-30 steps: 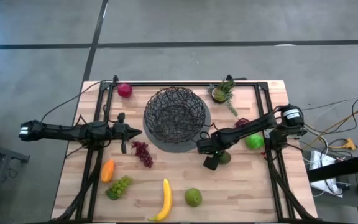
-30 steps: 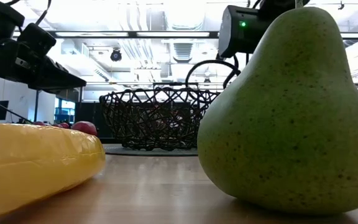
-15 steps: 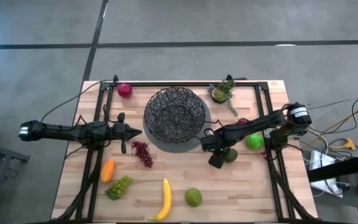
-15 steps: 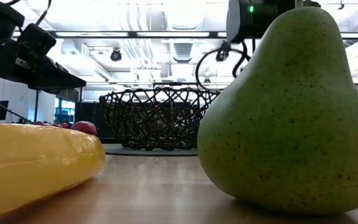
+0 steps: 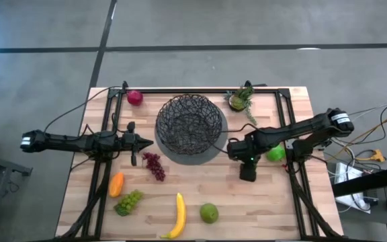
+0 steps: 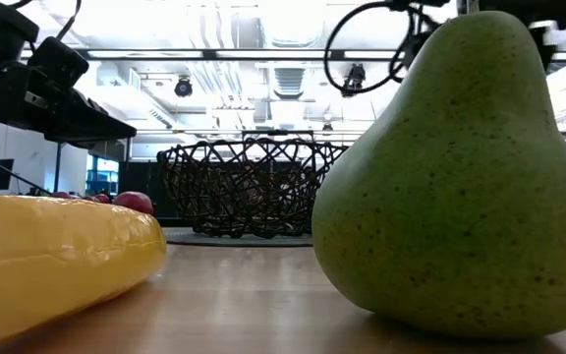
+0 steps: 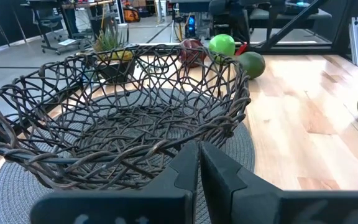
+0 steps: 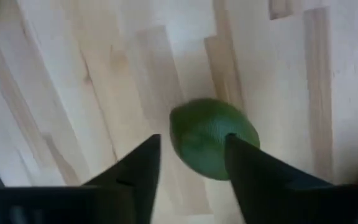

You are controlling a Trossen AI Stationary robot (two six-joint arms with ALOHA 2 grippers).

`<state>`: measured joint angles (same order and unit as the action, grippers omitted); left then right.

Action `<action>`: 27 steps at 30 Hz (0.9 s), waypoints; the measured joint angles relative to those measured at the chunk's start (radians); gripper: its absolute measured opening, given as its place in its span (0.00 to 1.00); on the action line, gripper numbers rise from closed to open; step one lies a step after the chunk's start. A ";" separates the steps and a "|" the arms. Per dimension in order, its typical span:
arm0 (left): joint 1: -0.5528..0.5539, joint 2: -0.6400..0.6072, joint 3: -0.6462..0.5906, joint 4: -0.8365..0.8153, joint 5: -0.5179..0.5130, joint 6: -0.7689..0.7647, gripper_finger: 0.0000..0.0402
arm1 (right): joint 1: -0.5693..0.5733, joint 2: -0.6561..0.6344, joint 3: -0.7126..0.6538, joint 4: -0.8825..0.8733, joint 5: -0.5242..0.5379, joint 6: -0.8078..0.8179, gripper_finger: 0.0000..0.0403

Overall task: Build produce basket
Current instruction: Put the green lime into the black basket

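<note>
The right pincer (image 8: 188, 171) hangs partly open above an avocado (image 8: 214, 138) on the wooden surface (image 8: 104, 74), touching nothing. The left pincer (image 7: 199, 163) is closed, facing the basket (image 7: 117, 118).

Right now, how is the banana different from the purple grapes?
The banana is yellow, long and curved; the purple grapes are a dark bunch of small round balls. The banana lies near the table's front edge, while the purple grapes lie closer to the basket. Both rest on the wooden table, outside the basket, and no gripper touches them.
</note>
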<state>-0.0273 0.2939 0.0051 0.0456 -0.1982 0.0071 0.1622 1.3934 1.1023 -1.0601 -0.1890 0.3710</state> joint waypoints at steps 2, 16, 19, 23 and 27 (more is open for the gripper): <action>0.000 0.000 0.000 0.000 0.000 0.000 0.00 | 0.008 -0.021 -0.026 -0.001 0.007 -0.062 0.53; 0.000 0.000 0.000 0.000 0.000 0.000 0.00 | 0.049 0.039 -0.180 0.122 0.155 -0.369 0.86; 0.000 0.002 0.000 0.000 0.000 0.000 0.00 | 0.049 0.083 -0.186 0.128 0.167 -0.382 0.82; 0.000 0.003 0.000 0.000 0.000 0.000 0.00 | 0.049 0.129 -0.177 0.122 0.171 -0.351 0.69; 0.000 0.005 0.000 0.000 0.000 0.000 0.00 | 0.049 0.148 -0.117 0.103 0.159 -0.280 0.63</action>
<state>-0.0273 0.2985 0.0051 0.0456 -0.1982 0.0071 0.2114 1.5416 0.9853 -0.9570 -0.0302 0.0909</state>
